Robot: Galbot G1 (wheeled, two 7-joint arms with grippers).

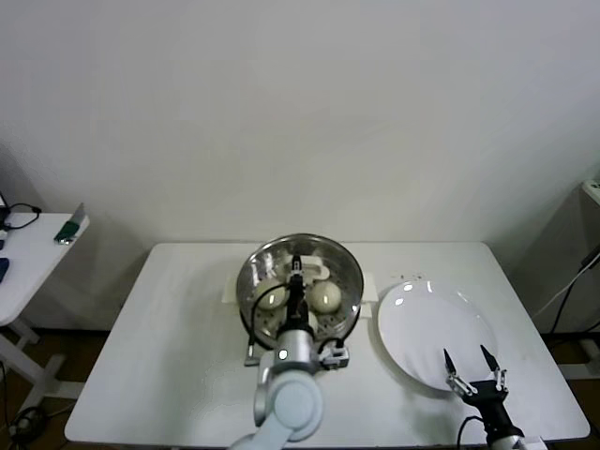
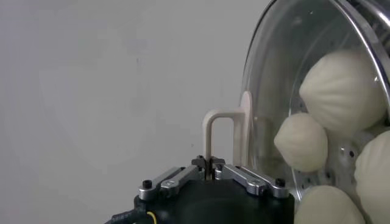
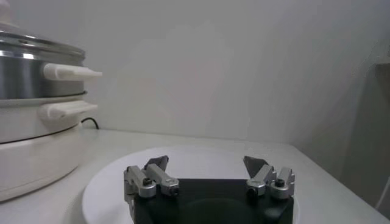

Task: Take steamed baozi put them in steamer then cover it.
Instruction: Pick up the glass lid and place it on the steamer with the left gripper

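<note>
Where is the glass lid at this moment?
In the head view the glass lid sits on the steamer at the table's middle, left of the white plate; the left gripper is shut on its white handle.

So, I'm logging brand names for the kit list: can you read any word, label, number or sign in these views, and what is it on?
None can be read in any view.
steamer: no marking shows on its steel wall or white base.
glass lid, held by the left gripper: plain.
white plate, under the open right gripper: plain.
Green item on the side table: too small to read.
</note>
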